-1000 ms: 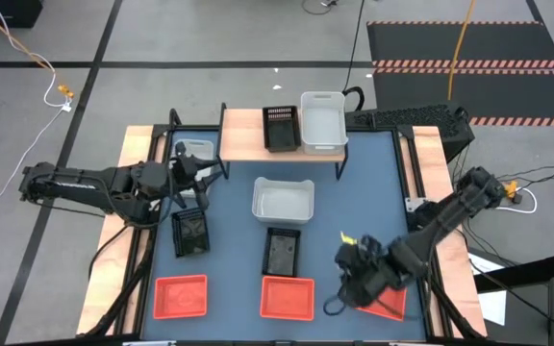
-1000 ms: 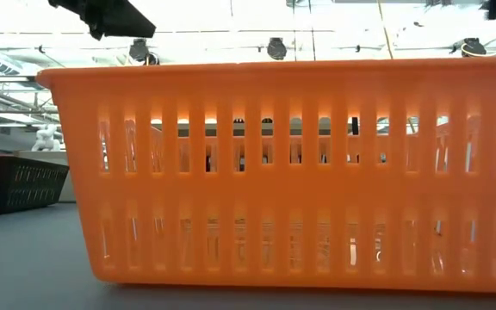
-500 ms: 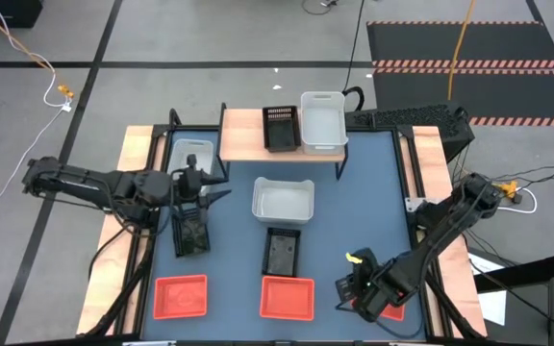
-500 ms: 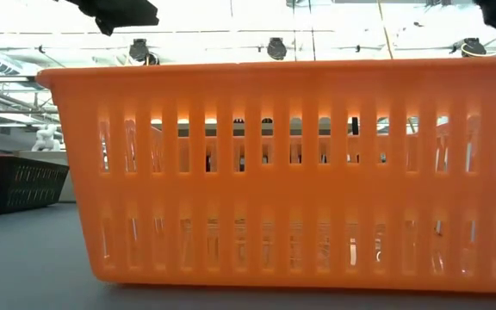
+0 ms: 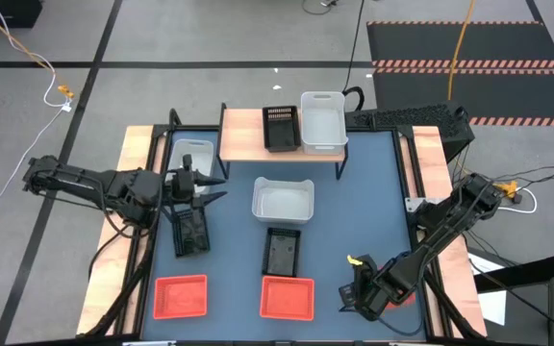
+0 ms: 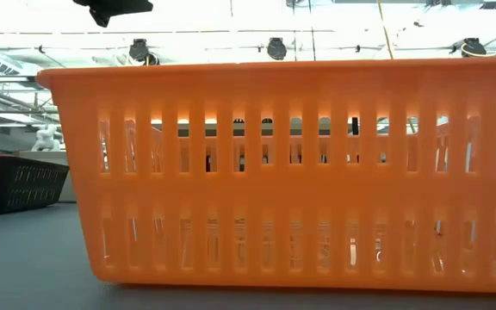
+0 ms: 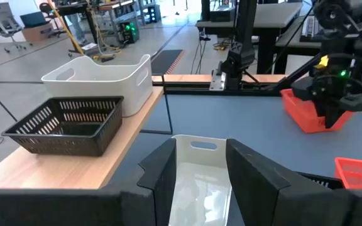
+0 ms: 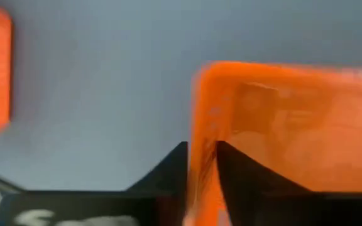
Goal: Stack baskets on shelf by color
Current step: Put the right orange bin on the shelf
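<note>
My right gripper [image 8: 201, 154] stands at the table's near right, shut on a red basket [image 5: 404, 296]. The shelf [image 5: 248, 139] at the far edge carries a black basket [image 5: 280, 128] and a white basket [image 5: 322, 122]. On the table rest a white basket [image 5: 283, 200] at the centre, another [image 5: 192, 154] left of the shelf, two black baskets [image 5: 190, 231] [image 5: 282, 250] and three red baskets [image 5: 181, 296] [image 5: 288, 298]. My left gripper [image 7: 197, 154] hovers open at the table's left, above the left black basket. My right gripper has the red basket's short wall [image 8: 203, 119] facing the table's left, pinched at its rim with one finger [image 8: 231, 166] inside and one outside. The fingers come from above, pointing steeply down. In the left wrist view the basket [image 7: 303, 113] looks to sit on the table.
Wooden boards [image 5: 135, 154] run along both table sides. The middle red basket [image 6: 291, 172] fills the low view, with a black basket [image 6: 15, 181] to its left. Bare blue tabletop [image 5: 364, 202] lies between the centre white basket and the right board.
My right gripper has come down and toward the near edge, rolling as it went, onto the red basket's left wall. My left gripper has swung a little, its fingers now pointing toward the table's right.
</note>
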`<state>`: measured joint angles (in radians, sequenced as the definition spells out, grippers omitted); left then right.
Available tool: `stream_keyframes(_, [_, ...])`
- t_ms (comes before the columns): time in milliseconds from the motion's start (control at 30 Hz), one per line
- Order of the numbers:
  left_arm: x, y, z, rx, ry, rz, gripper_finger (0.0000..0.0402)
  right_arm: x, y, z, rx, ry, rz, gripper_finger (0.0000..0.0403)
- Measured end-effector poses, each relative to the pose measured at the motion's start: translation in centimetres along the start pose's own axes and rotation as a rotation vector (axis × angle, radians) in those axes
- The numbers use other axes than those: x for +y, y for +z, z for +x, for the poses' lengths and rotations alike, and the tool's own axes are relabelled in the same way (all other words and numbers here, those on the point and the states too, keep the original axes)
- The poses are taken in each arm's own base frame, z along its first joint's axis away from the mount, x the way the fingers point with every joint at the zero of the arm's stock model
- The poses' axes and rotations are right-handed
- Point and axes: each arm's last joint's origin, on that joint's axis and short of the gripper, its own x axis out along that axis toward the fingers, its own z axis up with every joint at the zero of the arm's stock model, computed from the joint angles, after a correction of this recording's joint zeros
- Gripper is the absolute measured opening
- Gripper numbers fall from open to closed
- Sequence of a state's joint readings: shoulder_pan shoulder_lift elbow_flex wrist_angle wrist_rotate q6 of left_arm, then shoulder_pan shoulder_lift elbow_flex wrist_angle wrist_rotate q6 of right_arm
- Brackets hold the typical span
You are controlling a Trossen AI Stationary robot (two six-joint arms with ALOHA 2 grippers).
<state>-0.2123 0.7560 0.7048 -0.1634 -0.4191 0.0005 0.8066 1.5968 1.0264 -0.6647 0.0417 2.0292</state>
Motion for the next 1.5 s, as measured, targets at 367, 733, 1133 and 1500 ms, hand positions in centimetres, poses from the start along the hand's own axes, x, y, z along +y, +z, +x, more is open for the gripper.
stream_keyframes(367, [0.0, -0.2, 0.0, 0.021, 0.001, -0.054, 0.014, 5.3, -0.4, -6.7, -0.029, 0.2, -0.194, 0.0001])
stream_keyframes(733, [0.0, -0.5, 0.1, 0.049, 0.003, -0.052, 0.014, 13.4, 5.0, -12.7, -0.157, 0.259, -0.566, 0.0001])
stream_keyframes(1133, [0.2, -1.4, 0.0, 0.134, 0.079, -0.084, 0.014, 19.5, 13.7, -20.6, -0.484, 0.606, -1.265, 0.0])
stream_keyframes(1500, [1.2, -2.9, -0.5, 0.236, 0.369, -0.056, 0.014, 16.7, 31.9, -22.3, -0.887, 0.389, -1.35, 0.0])
